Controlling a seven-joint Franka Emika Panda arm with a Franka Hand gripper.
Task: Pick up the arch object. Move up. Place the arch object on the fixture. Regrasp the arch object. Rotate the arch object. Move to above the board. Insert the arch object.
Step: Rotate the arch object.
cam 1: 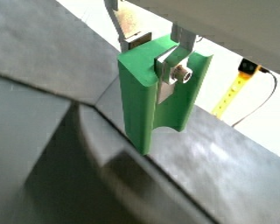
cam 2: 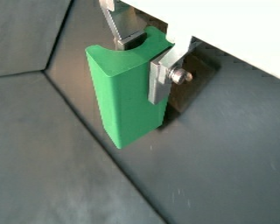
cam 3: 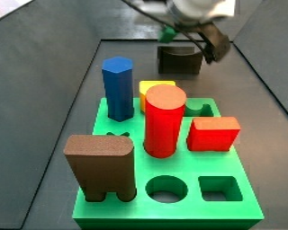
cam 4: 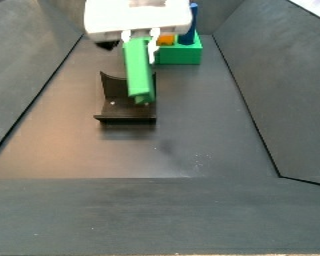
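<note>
My gripper (cam 1: 152,54) is shut on the arch object (cam 1: 149,96), a bright-green block held upright with its arched notch opening to the side. Both wrist views show the silver fingers (cam 2: 156,77) clamping its top end, with the gripper (cam 2: 140,57) above it. In a side view the gripper (cam 4: 136,38) holds the arch object (cam 4: 139,72) right over the dark fixture (cam 4: 123,108); whether they touch I cannot tell. In a side view the fixture (cam 3: 179,59) stands behind the green board (cam 3: 122,199), and the gripper (cam 3: 193,34) hangs above it. Only a green sliver of the arch object (cam 3: 167,35) shows there.
On the board stand a blue peg (cam 3: 118,85), a red cylinder (cam 3: 165,119), a red block (cam 3: 214,133), a yellow piece (cam 3: 151,87) and a big brown notched block (cam 3: 98,163). A round hole (cam 3: 168,189) and a square hole (cam 3: 219,187) lie at its front. Dark sloping walls (cam 4: 29,90) flank the floor.
</note>
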